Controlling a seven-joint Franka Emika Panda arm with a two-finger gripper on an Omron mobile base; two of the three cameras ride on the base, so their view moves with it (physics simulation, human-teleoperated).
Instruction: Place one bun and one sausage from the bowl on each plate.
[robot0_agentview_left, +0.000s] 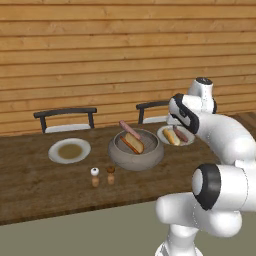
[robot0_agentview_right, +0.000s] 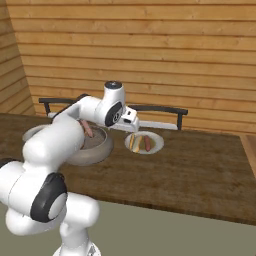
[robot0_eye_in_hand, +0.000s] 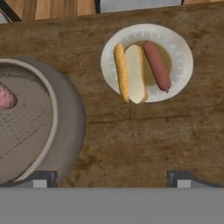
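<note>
Gripper (robot0_eye_in_hand: 112, 178), fingertips set wide apart and holding nothing, hangs over bare table (robot0_eye_in_hand: 131, 135) between the bowl (robot0_eye_in_hand: 65, 127) on its left and the filled right plate (robot0_eye_in_hand: 179, 48). Remaining bun (robot0_agentview_left: 132, 143) and sausage (robot0_agentview_left: 129, 129) lie in the bowl, leftward of the gripper, long axes slanting; the empty plate (robot0_agentview_left: 56, 155) lies farther left, beyond the bowl.

In the hand view the bowl (robot0_eye_in_hand: 65, 127) is cut off by the left edge, and of the sausage (robot0_eye_in_hand: 6, 96) inside it a single rounded end is seen. The fingertips (robot0_eye_in_hand: 41, 179) are visible above the lower band, far apart, so the jaws are plainly wide open. In the right base view the bowl's near-left rim is hidden behind the arm (robot0_agentview_right: 55, 137).
</note>
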